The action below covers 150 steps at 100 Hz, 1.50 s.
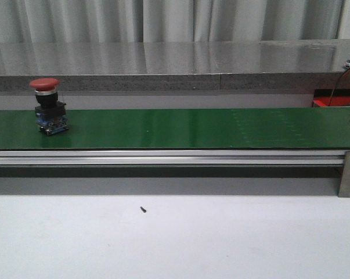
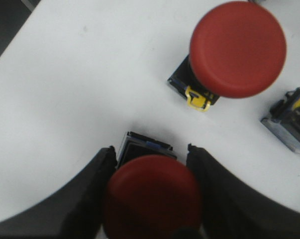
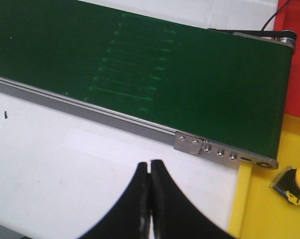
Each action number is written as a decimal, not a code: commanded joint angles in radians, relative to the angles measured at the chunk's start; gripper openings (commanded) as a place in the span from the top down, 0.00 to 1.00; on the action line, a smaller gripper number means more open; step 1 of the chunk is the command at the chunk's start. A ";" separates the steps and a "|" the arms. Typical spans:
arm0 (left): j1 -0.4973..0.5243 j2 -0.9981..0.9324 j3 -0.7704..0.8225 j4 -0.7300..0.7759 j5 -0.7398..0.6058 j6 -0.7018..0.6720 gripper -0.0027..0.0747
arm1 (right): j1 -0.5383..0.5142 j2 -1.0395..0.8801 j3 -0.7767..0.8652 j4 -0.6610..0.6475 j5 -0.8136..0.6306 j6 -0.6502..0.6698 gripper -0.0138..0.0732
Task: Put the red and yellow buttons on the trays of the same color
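Red buttons appear in 2 views: we see 1 red button [image 1: 49, 107] standing upright on the green belt [image 1: 192, 128] near its left end in the front view, red cap on top of a dark body.

In the left wrist view, our left gripper [image 2: 150, 164] has its fingers [image 2: 85, 199] clamped on either side of a second red button [image 2: 152, 196], which sits on the white counter [image 2: 80, 89]. Just beyond it stands a third red button [image 2: 238, 48] with a small yellow clip at its base, apart from the held one. At the edge of that view lies part of another device [image 2: 291, 119] with a grey body and a touch of yellow; we cannot tell what it is.

In the right wrist view, our right gripper [image 3: 150, 172] hovers over the white counter with its fingers [image 3: 165, 199] pressed together, holding nothing. Near the belt's end we see a yellow tray [image 3: 259, 209] carrying a yellow button [image 3: 294, 184] at its far edge. A strip of the red tray [image 3: 293, 59] shows beside the belt's end, with a thin dark wire [image 3: 275, 15] running over it.

A tiny dark speck [image 1: 143, 209] lies on the counter in front of the belt.
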 commanded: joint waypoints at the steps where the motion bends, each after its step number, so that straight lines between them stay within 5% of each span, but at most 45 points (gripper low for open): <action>1: 0.000 -0.100 -0.025 -0.019 -0.016 -0.009 0.86 | 0.000 -0.012 -0.025 0.012 -0.059 -0.010 0.92; 28: -0.027 -0.284 -0.025 -0.067 0.063 -0.007 0.86 | 0.000 -0.012 -0.025 0.012 -0.059 -0.010 0.92; 46: -0.149 -0.368 -0.025 -0.074 0.081 0.000 0.86 | 0.000 -0.012 -0.025 0.012 -0.059 -0.010 0.92; 76: -0.396 -0.343 -0.007 -0.074 0.096 0.029 0.86 | 0.000 -0.012 -0.025 0.012 -0.059 -0.010 0.92; 109: -0.460 -0.232 -0.003 -0.097 0.084 0.027 0.84 | 0.000 -0.012 -0.025 0.012 -0.058 -0.010 0.92; 123: -0.464 -0.228 -0.003 -0.109 0.084 0.052 0.64 | 0.000 -0.012 -0.025 0.012 -0.058 -0.010 0.92; 136: -0.475 -0.234 -0.003 -0.145 0.084 0.082 0.29 | 0.000 -0.012 -0.025 0.012 -0.058 -0.010 0.92; 150: -0.501 -0.266 -0.003 -0.147 0.077 0.082 0.14 | 0.000 -0.012 -0.025 0.012 -0.058 -0.010 0.92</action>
